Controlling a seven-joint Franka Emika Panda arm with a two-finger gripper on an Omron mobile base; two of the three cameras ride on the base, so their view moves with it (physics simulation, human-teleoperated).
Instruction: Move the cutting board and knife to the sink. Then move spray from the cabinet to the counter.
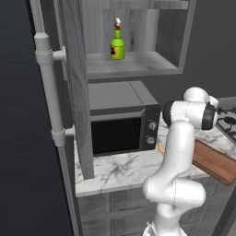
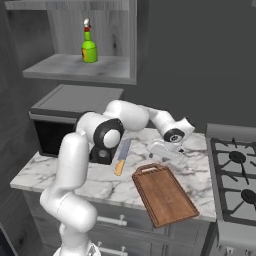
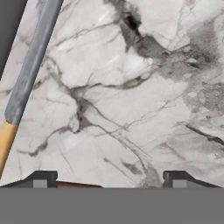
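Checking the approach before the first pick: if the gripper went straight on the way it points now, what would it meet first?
Most likely bare marble counter: the open gripper points down at it, with the knife off to one side and the cutting board nearby.

1 cutting board (image 2: 164, 196), 1 knife (image 2: 122, 156), 1 spray (image 2: 89, 46), 1 microwave (image 1: 120, 123).

Even, diffuse rendered lighting with no visible source; the counter (image 2: 100, 185) reads bright against a dim grey wall, and the arm throws only a faint, soft shadow. No glare or edge distortion. The hand view is slightly soft, its marble veins blurred at close range.
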